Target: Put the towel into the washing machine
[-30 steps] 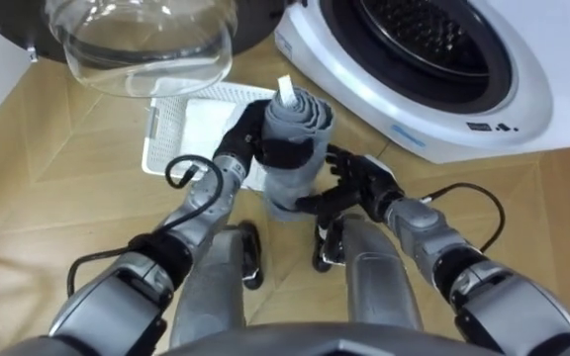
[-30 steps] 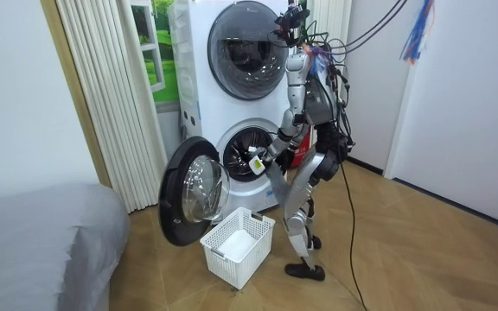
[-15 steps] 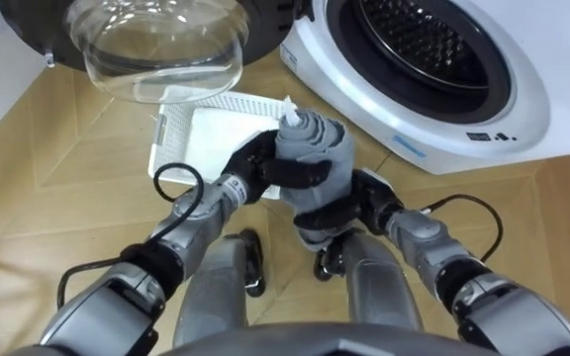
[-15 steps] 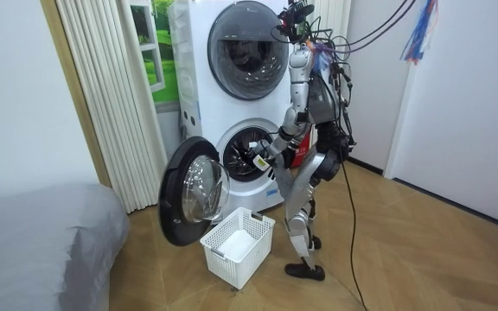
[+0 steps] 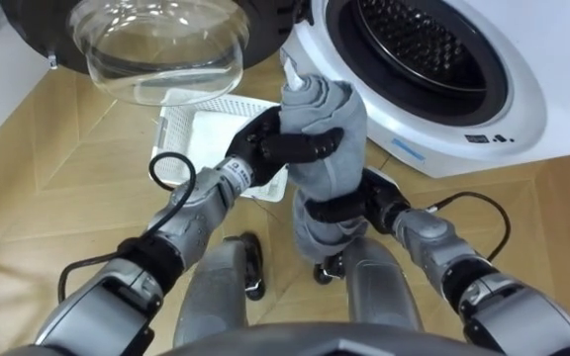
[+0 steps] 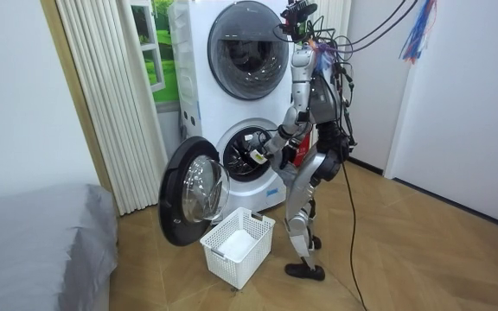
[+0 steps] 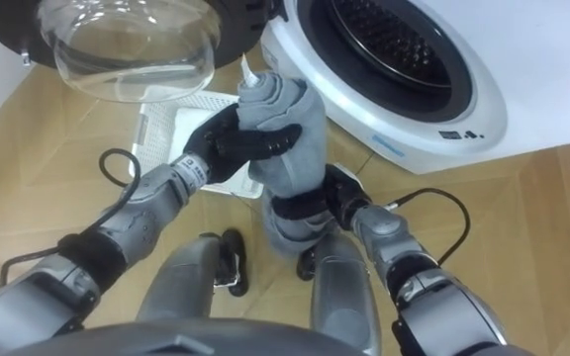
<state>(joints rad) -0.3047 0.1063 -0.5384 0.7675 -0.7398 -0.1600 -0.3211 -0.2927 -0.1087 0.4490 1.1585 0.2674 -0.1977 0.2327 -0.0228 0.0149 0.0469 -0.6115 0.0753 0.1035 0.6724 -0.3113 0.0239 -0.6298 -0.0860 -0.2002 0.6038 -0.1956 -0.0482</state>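
Grey towel (image 5: 332, 109), rolled and upright, is held in front of the robot just short of the washing machine (image 5: 463, 109).

Left to right:
- The glass door (image 5: 161, 44) is swung wide, so the opening is free.
- The white basket (image 5: 206, 129) sits on the floor under the door, out of the feed path.
- The left hand (image 5: 283, 146) is curled round the roll's top.
- The right hand (image 5: 359, 206) is curled round its bottom. My guess is the 2-hand hold stops the roll unwinding.
- The drum (image 5: 419, 40) is ahead and to the right. The towel is not inside yet and needs a forward push.
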